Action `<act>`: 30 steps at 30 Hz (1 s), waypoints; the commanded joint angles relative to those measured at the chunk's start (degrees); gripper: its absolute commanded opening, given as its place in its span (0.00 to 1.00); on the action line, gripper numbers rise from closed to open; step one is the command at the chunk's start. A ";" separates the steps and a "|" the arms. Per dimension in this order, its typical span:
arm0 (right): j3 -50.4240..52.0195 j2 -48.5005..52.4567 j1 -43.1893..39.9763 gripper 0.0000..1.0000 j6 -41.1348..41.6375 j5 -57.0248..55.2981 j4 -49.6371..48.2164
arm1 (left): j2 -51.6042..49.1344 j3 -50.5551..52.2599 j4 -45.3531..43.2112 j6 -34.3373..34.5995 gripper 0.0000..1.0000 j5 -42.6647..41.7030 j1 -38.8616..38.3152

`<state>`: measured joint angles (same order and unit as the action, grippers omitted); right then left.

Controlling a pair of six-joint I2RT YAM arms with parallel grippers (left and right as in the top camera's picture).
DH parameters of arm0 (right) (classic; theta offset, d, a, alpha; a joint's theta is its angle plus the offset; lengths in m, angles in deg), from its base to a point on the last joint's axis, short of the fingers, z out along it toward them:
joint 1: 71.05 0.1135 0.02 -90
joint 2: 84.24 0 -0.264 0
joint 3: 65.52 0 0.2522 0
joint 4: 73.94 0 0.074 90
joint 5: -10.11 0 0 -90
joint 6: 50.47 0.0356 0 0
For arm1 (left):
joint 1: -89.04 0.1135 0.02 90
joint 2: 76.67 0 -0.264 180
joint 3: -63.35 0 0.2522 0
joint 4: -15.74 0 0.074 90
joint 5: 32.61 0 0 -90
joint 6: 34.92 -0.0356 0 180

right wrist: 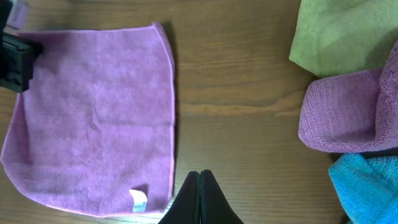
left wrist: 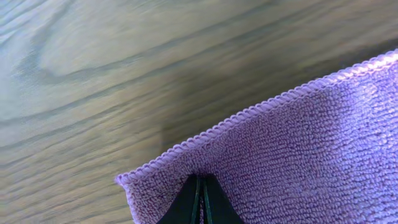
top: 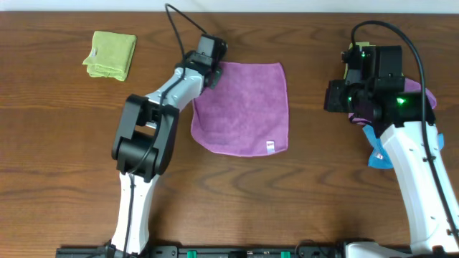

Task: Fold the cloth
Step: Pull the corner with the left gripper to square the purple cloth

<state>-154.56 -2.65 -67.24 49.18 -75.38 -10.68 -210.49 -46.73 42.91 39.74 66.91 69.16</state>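
The cloth (top: 244, 107) is a pinkish-purple towel lying spread flat on the wooden table, with its white tag (top: 271, 147) at the near right corner. My left gripper (top: 212, 72) is at the cloth's far left corner. In the left wrist view its jaws (left wrist: 200, 180) are shut on the cloth (left wrist: 298, 162) just inside the stitched hem. My right gripper (top: 331, 97) hovers to the right of the cloth, shut and empty. In the right wrist view its tips (right wrist: 199, 177) hang over bare wood beside the cloth (right wrist: 93, 118) and its tag (right wrist: 138, 199).
A folded lime-green cloth (top: 109, 54) lies at the far left. Under the right arm sits a pile: a violet cloth (right wrist: 342, 115), another lime-green cloth (right wrist: 342, 34) and a blue cloth (right wrist: 367, 183).
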 commanded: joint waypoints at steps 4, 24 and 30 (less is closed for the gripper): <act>-1.05 -0.68 -0.37 0.02 -0.46 -0.02 0.07 | -1.64 1.01 0.63 -0.85 0.06 1.42 1.01; -1.05 -0.70 -0.44 0.01 -4.92 -2.78 0.55 | 24.70 -2.82 31.43 13.64 0.06 -9.90 7.32; 0.52 -0.70 -1.55 0.02 -10.16 -2.78 4.24 | 25.42 4.15 38.97 14.19 0.06 -19.26 12.46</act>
<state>-154.54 -2.65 -67.55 42.39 -77.33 -6.99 -184.37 -46.99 81.44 52.46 53.84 81.27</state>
